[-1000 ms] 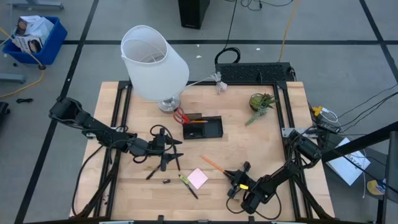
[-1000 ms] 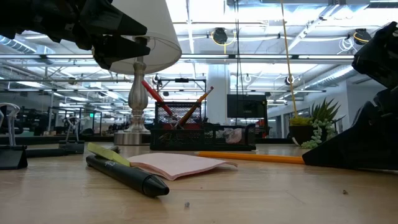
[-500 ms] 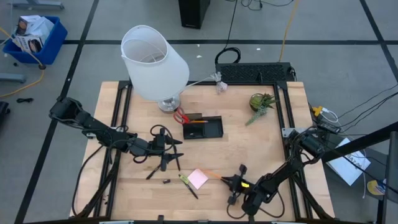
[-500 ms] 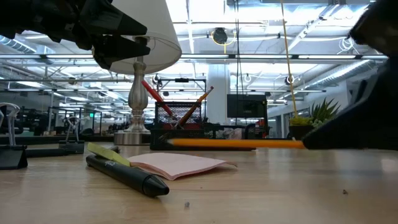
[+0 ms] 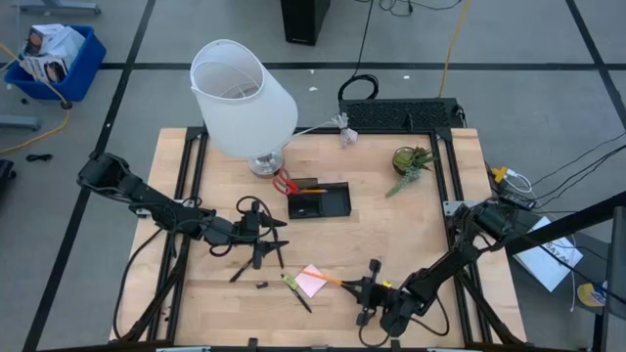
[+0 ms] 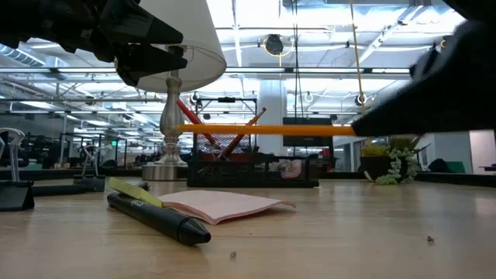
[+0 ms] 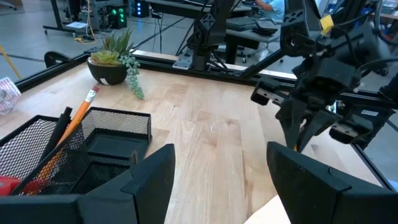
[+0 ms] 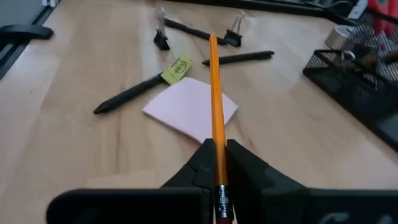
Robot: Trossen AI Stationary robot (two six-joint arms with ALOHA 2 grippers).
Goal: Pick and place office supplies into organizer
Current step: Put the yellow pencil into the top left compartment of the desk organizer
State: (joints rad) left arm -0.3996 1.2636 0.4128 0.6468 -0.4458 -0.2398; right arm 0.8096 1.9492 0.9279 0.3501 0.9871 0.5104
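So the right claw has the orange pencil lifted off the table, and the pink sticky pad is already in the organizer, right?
Not quite. The right claw does hold the orange pencil off the table, as the low view shows. But the pink sticky pad lies on the table, apart from the organizer, as the high view shows.

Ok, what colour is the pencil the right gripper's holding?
Orange; the pencil in the right gripper shows best in the right wrist view.

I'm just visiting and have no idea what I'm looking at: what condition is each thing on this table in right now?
Right gripper: shut on the orange pencil.
Orange pencil: lifted off the table, level.
Left gripper: open, empty, hovering.
Black mesh organizer: holds red-handled scissors and a pencil.
Pink sticky-note pad: flat on the table.
Black pen: lying beside the pad.
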